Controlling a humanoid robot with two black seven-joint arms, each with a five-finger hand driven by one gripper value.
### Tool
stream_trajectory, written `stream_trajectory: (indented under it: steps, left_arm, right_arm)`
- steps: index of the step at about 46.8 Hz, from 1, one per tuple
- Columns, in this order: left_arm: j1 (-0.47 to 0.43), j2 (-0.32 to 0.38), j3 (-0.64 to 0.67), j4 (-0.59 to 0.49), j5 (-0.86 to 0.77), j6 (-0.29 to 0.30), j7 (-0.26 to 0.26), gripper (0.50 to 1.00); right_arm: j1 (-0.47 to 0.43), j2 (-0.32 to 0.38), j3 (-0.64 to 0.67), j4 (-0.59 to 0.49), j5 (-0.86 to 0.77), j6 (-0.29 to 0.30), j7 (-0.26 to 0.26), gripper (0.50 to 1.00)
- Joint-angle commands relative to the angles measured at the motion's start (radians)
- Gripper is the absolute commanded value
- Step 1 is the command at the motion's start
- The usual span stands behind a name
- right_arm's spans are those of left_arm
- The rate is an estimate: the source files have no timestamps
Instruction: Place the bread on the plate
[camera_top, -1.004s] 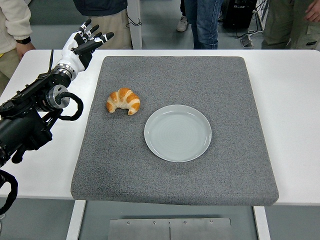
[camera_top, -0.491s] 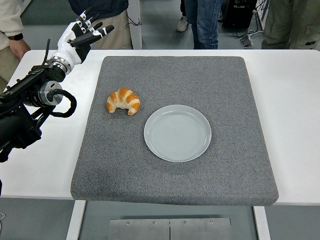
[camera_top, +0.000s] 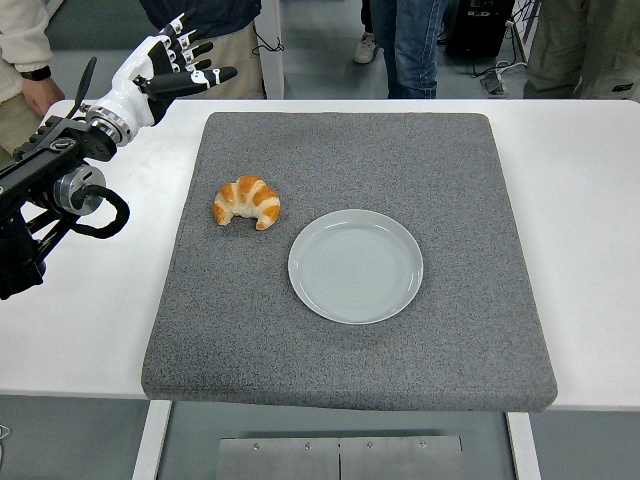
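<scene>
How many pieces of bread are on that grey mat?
1. A single croissant lies on the left part of the grey mat, just left of the empty plate. Nothing appears to hide another.

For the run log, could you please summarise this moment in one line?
left hand: open, raised at far left | croissant: on mat, untouched | plate: empty

My left arm (camera_top: 55, 190) comes in from the left edge, raised and angled up toward the far corner. My left hand (camera_top: 165, 68) hangs in the air, fingers (camera_top: 205, 76) spread and straight, pointing rightward, holding nothing. My right arm is out of view.
</scene>
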Motion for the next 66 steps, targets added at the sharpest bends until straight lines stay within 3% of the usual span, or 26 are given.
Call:
stream_trajectory:
  steps: [1,17,23,29,35,40,56,66]
  left_arm:
    - [0.002,0.035,0.0,-0.064,0.043,0.015,0.001,0.969]
    - [0.008,0.196,0.017,-0.315,0.207,0.039,0.024,0.969]
    - [-0.001,0.241,0.069,-0.354,0.311,0.065,0.047,0.969]
    - [0.005,0.264,0.072,-0.377,0.454,0.072,0.083,0.969]
    - [0.016,0.292,0.072,-0.407,0.606,0.072,0.155,0.969]
    - [0.017,0.292,0.077,-0.407,0.692,0.072,0.19,0.969]
    - [0.01,0.287,0.163,-0.4,0.927,0.072,0.182,0.963]
    - [0.013,0.27,0.22,-0.392,0.943,0.075,0.186,0.954]
  right_arm:
    - [0.0,0.0,0.0,0.0,0.0,0.0,0.0,1.0]
    - [0.0,0.0,0.0,-0.001,0.0,0.0,0.0,1.0]
    - [0.0,0.0,0.0,0.0,0.0,0.0,0.0,1.0]
    - [0.0,0.0,0.0,0.0,0.0,0.0,0.0,1.0]
    - [0.0,0.0,0.0,0.0,0.0,0.0,0.0,1.0]
    - [0.0,0.0,0.0,0.0,0.0,0.0,0.0,1.0]
    - [0.0,0.0,0.0,0.0,0.0,0.0,0.0,1.0]
    - [0.0,0.0,0.0,0.0,0.0,0.0,0.0,1.0]
